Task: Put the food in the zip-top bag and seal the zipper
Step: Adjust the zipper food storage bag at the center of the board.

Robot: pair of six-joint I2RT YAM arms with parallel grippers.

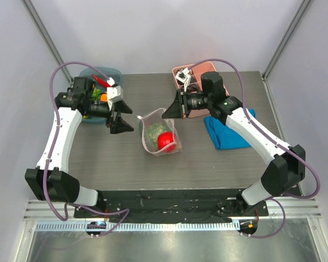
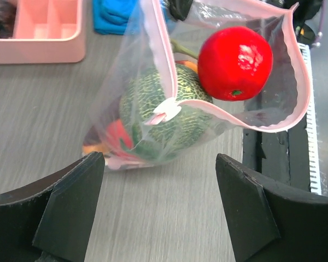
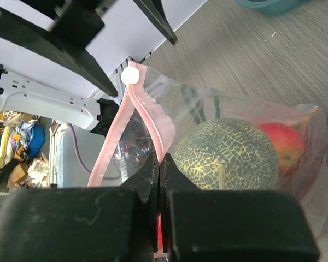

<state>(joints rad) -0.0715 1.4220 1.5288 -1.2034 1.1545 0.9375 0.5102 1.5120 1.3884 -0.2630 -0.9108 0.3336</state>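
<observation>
Right gripper (image 3: 159,169) clamps the zip-top bag (image 2: 115,98) at its zipper (image 3: 112,147), left gripper (image 2: 159,164) stands wide open, empty: loading step; next, grasp the bag's free zipper end.

Robot lab: white-walled enclosure (image 1: 153,33), metal framing (image 1: 46,38).

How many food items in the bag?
3 visible in the bag: red ball by the mouth, green melon mid-bag, reddish piece at the bottom. Others may be hidden.
</observation>
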